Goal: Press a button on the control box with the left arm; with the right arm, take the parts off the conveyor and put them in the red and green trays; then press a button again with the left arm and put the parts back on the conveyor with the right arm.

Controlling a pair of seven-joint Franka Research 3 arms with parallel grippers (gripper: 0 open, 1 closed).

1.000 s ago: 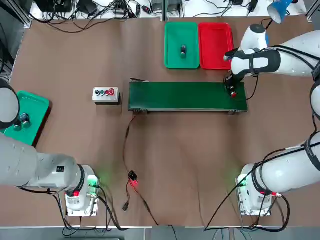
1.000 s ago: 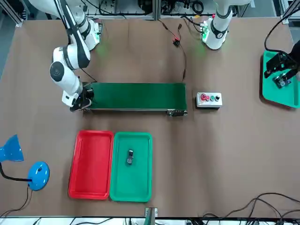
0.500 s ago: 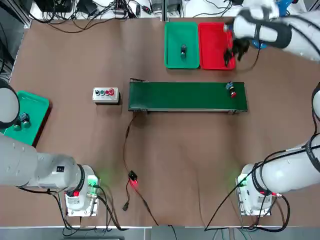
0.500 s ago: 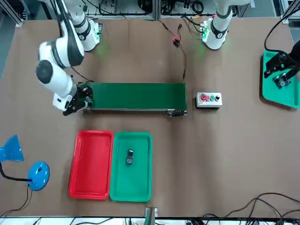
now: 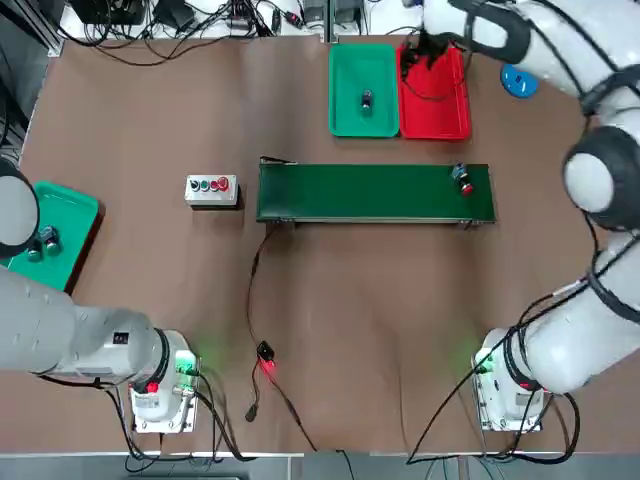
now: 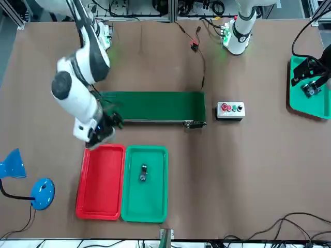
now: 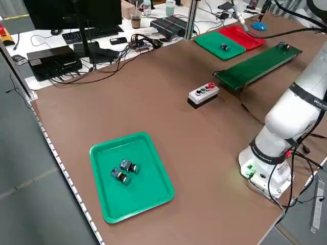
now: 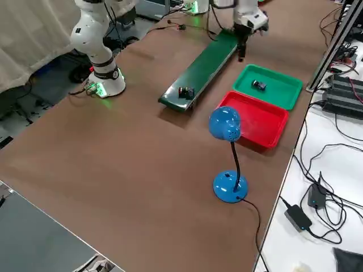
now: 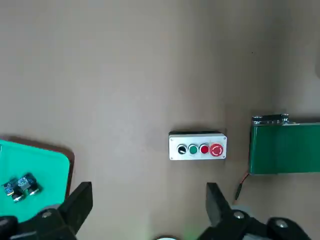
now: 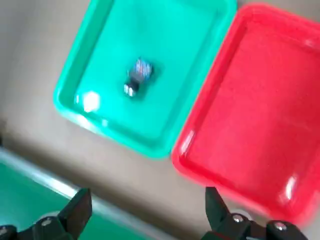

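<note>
My right gripper [image 10: 147, 215] is open and holds nothing. It hangs over the border between the green tray [image 5: 350, 110] and the red tray [image 5: 433, 95]. One small part [image 10: 137, 77] lies in the green tray. The red tray holds nothing. Another part [image 5: 462, 178], red-topped, lies on the right end of the dark green conveyor [image 5: 370, 192]. The control box [image 5: 212, 188] with its row of buttons sits just left of the conveyor. My left gripper [image 9: 147, 210] is open and hovers high at the table's left, far from the box.
A second green tray [image 7: 110, 199] with two small parts [image 7: 122, 171] lies at the robot's far left. A blue desk lamp [image 8: 227, 127] stands beside the red tray. A black cable with a red connector [image 5: 265, 360] runs from the conveyor toward the bases.
My right gripper opened, left the red-topped part on the conveyor's right end, rose and swung over to the trays. The left arm stayed still.
</note>
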